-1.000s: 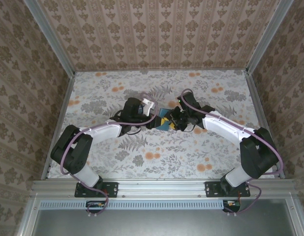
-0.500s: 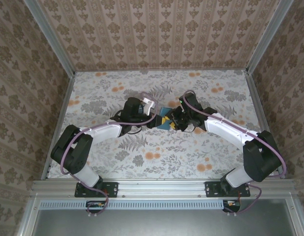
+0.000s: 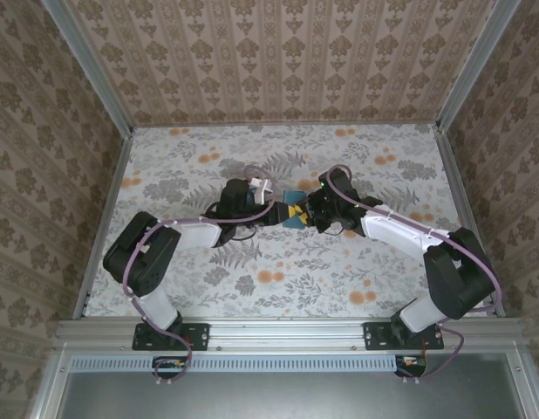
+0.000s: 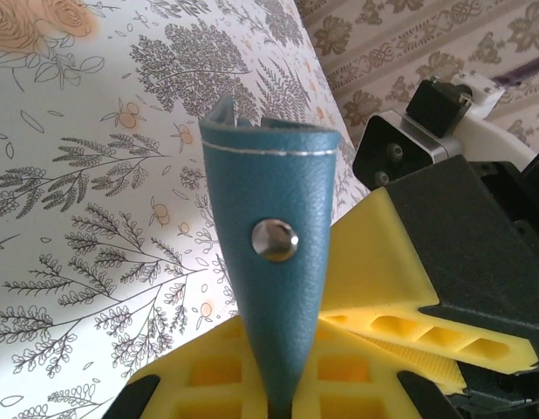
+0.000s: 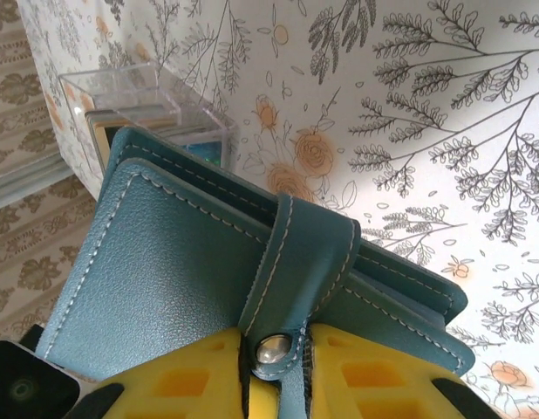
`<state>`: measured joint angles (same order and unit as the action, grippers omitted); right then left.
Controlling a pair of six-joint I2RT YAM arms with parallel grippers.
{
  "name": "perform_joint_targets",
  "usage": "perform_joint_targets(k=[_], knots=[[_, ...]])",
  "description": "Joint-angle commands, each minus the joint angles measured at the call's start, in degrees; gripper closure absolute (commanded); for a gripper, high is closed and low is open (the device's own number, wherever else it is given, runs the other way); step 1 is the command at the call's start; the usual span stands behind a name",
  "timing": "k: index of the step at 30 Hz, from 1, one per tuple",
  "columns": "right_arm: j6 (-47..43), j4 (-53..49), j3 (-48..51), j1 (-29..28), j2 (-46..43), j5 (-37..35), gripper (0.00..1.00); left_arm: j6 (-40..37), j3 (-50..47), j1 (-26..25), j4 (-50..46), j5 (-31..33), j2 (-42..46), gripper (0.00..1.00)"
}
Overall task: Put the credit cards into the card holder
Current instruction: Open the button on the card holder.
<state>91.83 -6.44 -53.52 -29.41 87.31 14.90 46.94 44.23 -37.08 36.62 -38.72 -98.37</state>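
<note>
Left wrist view: my left gripper (image 4: 283,388) is clamped tight on a card holder of teal-blue grained leather. The holder rises upright from between the yellow plastic fingers, its layers open at the top. A round silver snap (image 4: 276,239) sits midway up it. Just to the right, one yellow finger (image 4: 383,279) of the other arm's gripper leans in against the holder, with that gripper's black body behind it.

On the right wrist camera, my right gripper (image 5: 276,384) stands narrow, its yellow pads on either side of the holder's strap at the snap. I read it as closing there. The strap wraps over the edge of the card holder (image 5: 173,288), a flat teal-blue bifold case with pale stitching, folded closed and tilted above the floral-print table (image 5: 426,131). Beyond the holder's far corner stands a clear plastic box stand (image 5: 139,96), with the edges of credit cards (image 5: 200,147) showing through its wall, tan and bluish.

From the top camera, both arms meet at the middle of the table, with the card holder between the two grippers.
</note>
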Motion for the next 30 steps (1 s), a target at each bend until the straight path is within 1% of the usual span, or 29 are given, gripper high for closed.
perform_joint_targets(k=[1,2,3,7,8,10,12,15,18,21,23,25,27,28,29,30], knots=[[4.5,-0.4,1.0,-0.3,2.4,-2.9,0.78,4.7,0.8,-1.9,16.2,-7.0,1.9,1.0],[3.7,-1.3,0.6,-0.1,2.3,-3.5,0.85,4.7,0.1,-1.9,16.7,-6.1,2.2,1.0],[2.9,-2.3,0.2,0.1,2.0,-4.0,0.88,4.7,-0.3,-1.9,16.7,-5.5,2.4,1.0],[1.1,-6.5,0.8,0.4,-0.3,-9.9,0.96,3.9,-0.1,-1.7,15.5,-6.7,2.3,1.0],[0.6,-6.9,1.0,0.6,-0.7,-11.0,0.97,3.7,-0.6,-1.7,15.2,-6.1,2.5,1.0],[-1.5,-8.6,0.3,1.5,-0.8,-11.5,0.99,3.3,-1.2,-1.6,14.9,-4.9,2.8,1.0],[-2.6,-11.2,0.2,2.1,-1.1,-12.3,1.0,3.7,-1.1,-1.4,15.1,-5.3,2.3,1.0],[-2.4,-11.0,2.1,2.6,-2.1,-13.8,1.0,3.5,-1.5,-0.9,15.4,-5.9,2.0,1.0],[-3.5,-11.4,2.2,4.0,-2.7,-11.8,1.0,3.3,-2.4,-0.2,13.9,-3.2,1.6,1.0],[-3.7,-11.6,3.4,4.7,-4.5,-11.4,1.0,3.3,-3.1,0.9,12.8,-2.4,0.9,1.0],[-4.4,-11.0,4.1,5.6,-5.3,-9.0,1.0,2.3,-4.3,1.3,11.6,-0.3,0.9,1.0],[-6.3,-12.2,3.8,6.6,-5.8,-6.3,0.97,1.6,-4.5,1.3,10.5,0.3,0.8,1.0],[-7.8,-15.2,3.5,6.6,-7.0,-6.4,0.88,1.4,-4.5,1.2,10.2,-0.2,0.6,1.0],[-9.3,-15.3,4.0,6.7,-7.2,-6.7,0.74,0.8,-4.7,1.1,10.1,-0.1,0.7,1.0],[-10.9,-16.0,4.4,6.8,-8.6,-7.4,0.64,0.2,-5.1,0.9,9.8,0.4,0.6,1.0],[-12.1,-16.8,4.5,6.9,-9.3,-7.7,0.61,0.0,-5.3,0.8,9.6,0.9,0.5,1.0]])
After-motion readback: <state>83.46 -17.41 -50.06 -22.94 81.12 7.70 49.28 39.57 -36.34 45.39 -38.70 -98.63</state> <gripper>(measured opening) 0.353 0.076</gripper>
